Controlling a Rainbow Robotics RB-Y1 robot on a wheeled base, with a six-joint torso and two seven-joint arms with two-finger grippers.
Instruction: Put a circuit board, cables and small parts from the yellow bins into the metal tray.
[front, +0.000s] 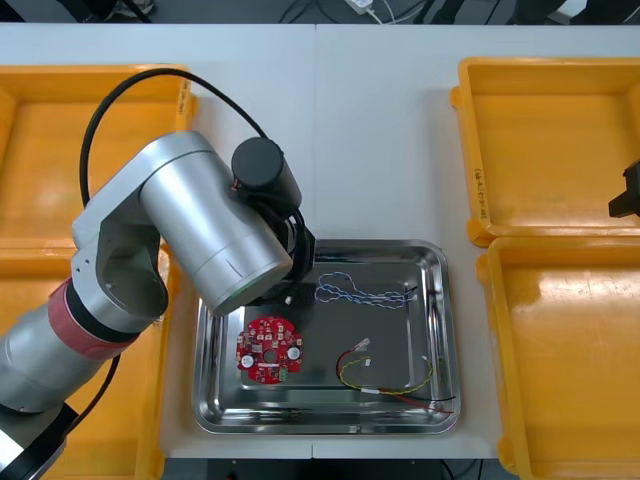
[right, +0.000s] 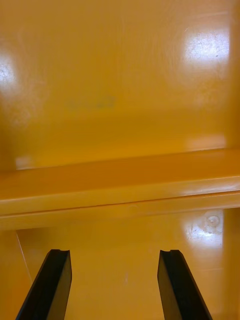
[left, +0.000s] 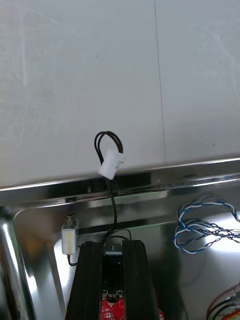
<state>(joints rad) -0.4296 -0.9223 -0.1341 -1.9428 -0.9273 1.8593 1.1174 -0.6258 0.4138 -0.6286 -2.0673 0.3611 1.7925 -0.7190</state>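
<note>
My left gripper (left: 114, 245) hangs over the far left part of the metal tray (front: 440, 330), shut on a small metal part with a black cable (left: 111, 200). The cable rises from between the fingers to a white connector (left: 111, 164); a second small metal part lies beside the fingers. In the tray lie a round red circuit board (front: 268, 348), a twisted blue and white cable (front: 360, 293) and a red and yellow cable (front: 385, 375). My right gripper (right: 115, 270) stands open with nothing between its fingers, over the right-hand yellow bins where their rims (right: 120, 192) meet.
Two yellow bins (front: 550, 140) (front: 570, 340) stand to the right of the tray and two (front: 40, 140) (front: 120, 420) to the left. My left arm (front: 200, 220) covers the tray's left corner. Bare table (front: 380, 130) lies beyond the tray.
</note>
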